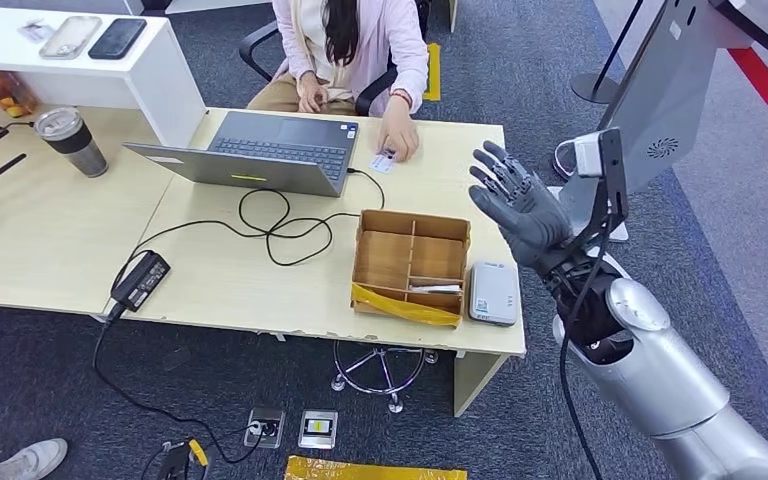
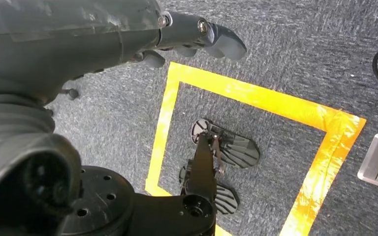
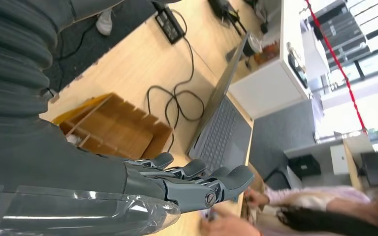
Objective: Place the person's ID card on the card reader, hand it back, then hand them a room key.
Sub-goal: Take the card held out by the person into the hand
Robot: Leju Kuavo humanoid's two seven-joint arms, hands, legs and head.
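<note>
My right hand (image 1: 516, 203) is raised above the table's right end, palm sideways, fingers spread, holding nothing; its fingers (image 3: 197, 178) show in the right wrist view against the laptop. Across the table a seated person presses a hand (image 1: 398, 136) on a small ID card (image 1: 383, 162) lying on the tabletop beside the laptop. The white card reader (image 1: 493, 292) lies near the front right corner. A wooden divided box (image 1: 411, 263) next to it holds a white card (image 1: 436, 288). My left hand (image 2: 197, 34) hangs over the carpet with nothing in it.
An open grey laptop (image 1: 260, 152) sits mid-table with a looped black cable (image 1: 278, 225) and power brick (image 1: 140, 279). A steel tumbler (image 1: 70, 140) stands at the left. A white counter (image 1: 150, 70) carries two phones. A grey stand (image 1: 650, 110) rises right of my hand.
</note>
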